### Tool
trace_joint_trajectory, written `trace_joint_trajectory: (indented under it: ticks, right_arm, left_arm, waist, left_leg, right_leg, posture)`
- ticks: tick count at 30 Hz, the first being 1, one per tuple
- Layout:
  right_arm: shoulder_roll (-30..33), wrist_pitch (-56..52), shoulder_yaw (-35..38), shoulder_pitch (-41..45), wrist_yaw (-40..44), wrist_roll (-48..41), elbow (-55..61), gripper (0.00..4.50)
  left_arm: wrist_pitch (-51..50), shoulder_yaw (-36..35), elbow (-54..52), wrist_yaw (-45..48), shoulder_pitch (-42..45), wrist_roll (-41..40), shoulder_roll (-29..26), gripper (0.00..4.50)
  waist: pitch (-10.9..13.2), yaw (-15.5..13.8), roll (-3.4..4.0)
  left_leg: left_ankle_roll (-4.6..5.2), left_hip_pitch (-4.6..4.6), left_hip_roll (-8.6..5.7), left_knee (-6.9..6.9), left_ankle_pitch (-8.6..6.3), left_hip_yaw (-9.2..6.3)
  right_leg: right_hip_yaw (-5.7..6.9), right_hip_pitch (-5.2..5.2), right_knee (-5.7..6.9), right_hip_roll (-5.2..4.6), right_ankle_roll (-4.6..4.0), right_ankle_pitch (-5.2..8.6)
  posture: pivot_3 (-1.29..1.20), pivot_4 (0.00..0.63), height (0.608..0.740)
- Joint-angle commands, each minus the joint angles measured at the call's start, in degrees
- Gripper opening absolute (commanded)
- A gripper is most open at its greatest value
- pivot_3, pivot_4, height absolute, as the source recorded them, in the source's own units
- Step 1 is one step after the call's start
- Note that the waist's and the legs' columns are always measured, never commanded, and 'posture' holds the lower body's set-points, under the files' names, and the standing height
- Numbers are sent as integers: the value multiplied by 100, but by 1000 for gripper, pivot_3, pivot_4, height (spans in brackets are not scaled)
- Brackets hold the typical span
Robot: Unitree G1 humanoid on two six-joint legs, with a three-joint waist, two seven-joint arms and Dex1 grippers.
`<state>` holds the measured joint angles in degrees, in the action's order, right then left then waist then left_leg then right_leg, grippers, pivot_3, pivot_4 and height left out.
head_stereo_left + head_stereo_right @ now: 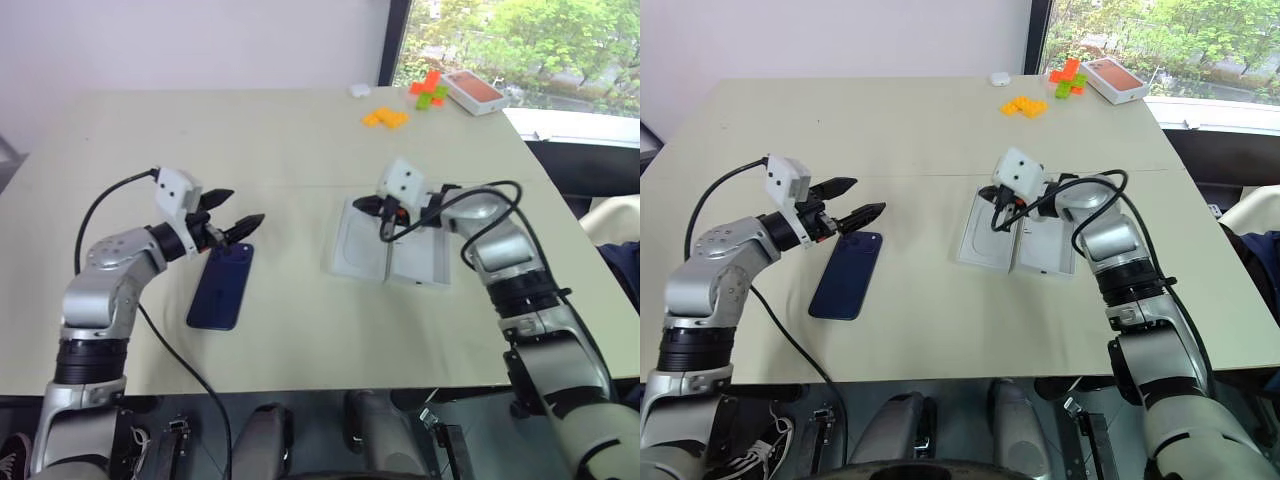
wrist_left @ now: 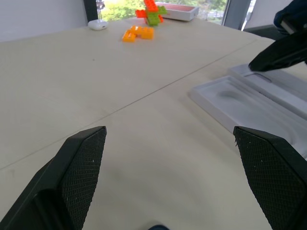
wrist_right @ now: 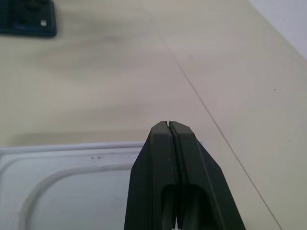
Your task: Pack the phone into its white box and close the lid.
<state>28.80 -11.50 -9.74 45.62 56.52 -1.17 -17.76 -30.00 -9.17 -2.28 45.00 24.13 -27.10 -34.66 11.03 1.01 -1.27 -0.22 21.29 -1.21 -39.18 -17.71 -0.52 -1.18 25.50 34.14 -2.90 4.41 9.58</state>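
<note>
From my head, the phone [image 1: 222, 287] lies flat on the surface [image 1: 280, 160], my left hand [image 1: 232, 212] just above its far end, fingers spread wide and holding nothing. Right of the phone sit two white trays side by side, probably the white box [image 1: 420, 258] and the lid [image 1: 358, 248]; my right hand [image 1: 386, 222] hovers over them. My left wrist camera shows spread fingers [image 2: 84, 163]. My right wrist camera shows fingers [image 3: 165, 158] pressed together, empty.
</note>
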Motion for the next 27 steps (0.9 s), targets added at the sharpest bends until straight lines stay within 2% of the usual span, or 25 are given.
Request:
trace_joint_trajectory:
  ticks: [1,11,20,27]
  right_arm:
    - [200,416,-289,-159,-76,415,124,44]
    - [35,1151,-1306,-304,-495,1570,-341,44]
    - [-210,1137,-1478,-611,-261,1549,213,44]
    - [-119,1251,-1441,-1001,499,962,921,44]
  left_arm:
    - [-6,-184,-146,76,-65,-129,-118,4500]
    - [69,-117,-128,51,-32,-50,-62,4500]
    - [47,-170,-155,41,-76,-55,-109,4500]
    - [81,-198,-128,-6,-85,-19,-137,4500]
  waist:
    - [0,-1,0]
    - [0,11,0]
    - [-1,13,-1]
    - [-1,11,-1]
  left_leg:
    - [0,0,0,0,0,0]
    - [-1,1,0,-1,1,4]
    - [-1,-2,1,-1,1,3]
    - [-1,-2,1,-1,1,2]
  right_leg:
    - [0,0,0,0,0,0]
    - [-1,3,0,0,0,0]
    - [-1,2,1,1,-1,-1]
    - [0,2,2,2,-1,-1]
  posture:
    - [0,150,740]
    - [0,150,740]
    - [0,150,740]
    - [0,150,740]
